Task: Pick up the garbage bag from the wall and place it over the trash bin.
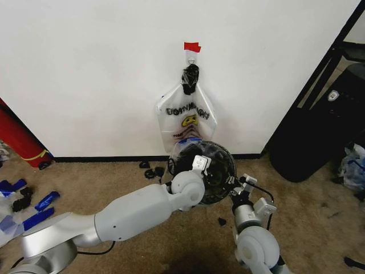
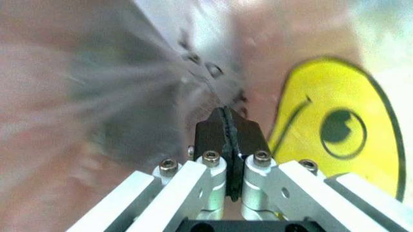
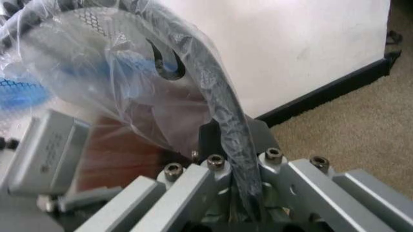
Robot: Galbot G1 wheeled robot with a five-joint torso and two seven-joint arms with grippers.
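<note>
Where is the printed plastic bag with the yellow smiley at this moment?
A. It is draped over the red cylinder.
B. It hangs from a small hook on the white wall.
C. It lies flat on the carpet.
B: the bunched top of the garbage bag sits on the hook, just under the red tape on the wall.

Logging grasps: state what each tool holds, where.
Left tool pinches the garbage bag beside its smiley; right tool clamps the trash bin rim through the bag.
</note>
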